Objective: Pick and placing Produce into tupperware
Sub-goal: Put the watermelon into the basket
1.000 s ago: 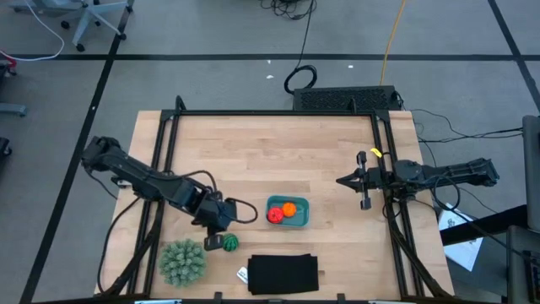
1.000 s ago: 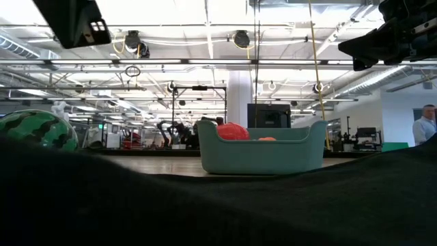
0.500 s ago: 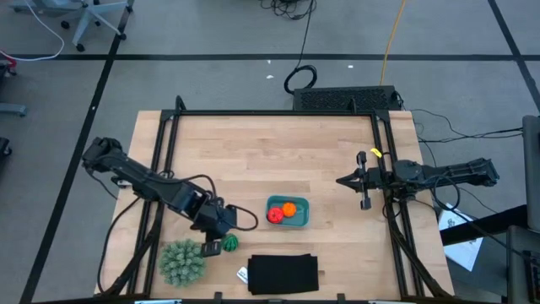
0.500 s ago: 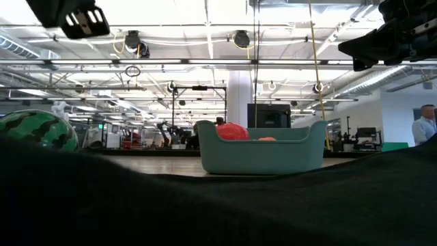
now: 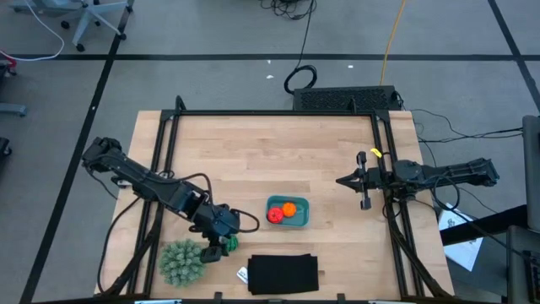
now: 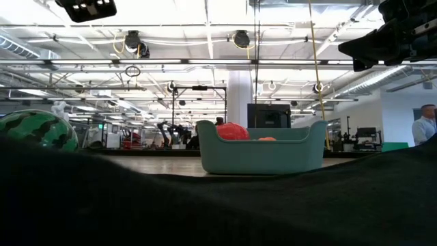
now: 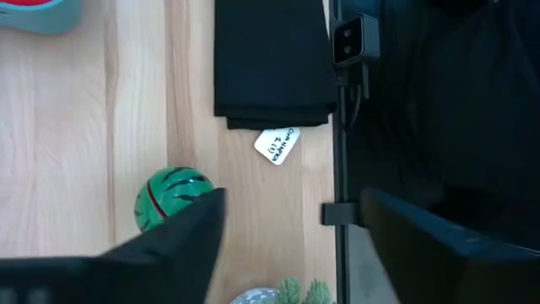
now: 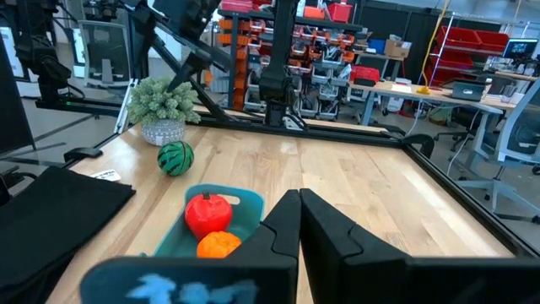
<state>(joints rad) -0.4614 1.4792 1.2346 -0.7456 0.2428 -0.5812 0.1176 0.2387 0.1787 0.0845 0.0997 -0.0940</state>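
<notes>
With the left gripper point(image 5: 221, 245) spread wide high above the striped green ball point(image 7: 171, 198), which sits on the table beside the spiky plant point(image 5: 181, 261), I'd centre it, then drop straight down. Count: one red fruit point(image 8: 207, 212) and one orange point(image 8: 220, 244) in the teal tupperware point(image 5: 301, 219), one ball outside. The right gripper point(image 5: 352, 181) waits pinched together, well apart.

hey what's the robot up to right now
It is putting toy produce into a teal tupperware. A red fruit and an orange ball already sit inside. The left gripper is open well above the last piece, a green striped ball on the table between the spiky plant and the black cloth. The right gripper is shut and waits, empty, at the table's right side.
</notes>
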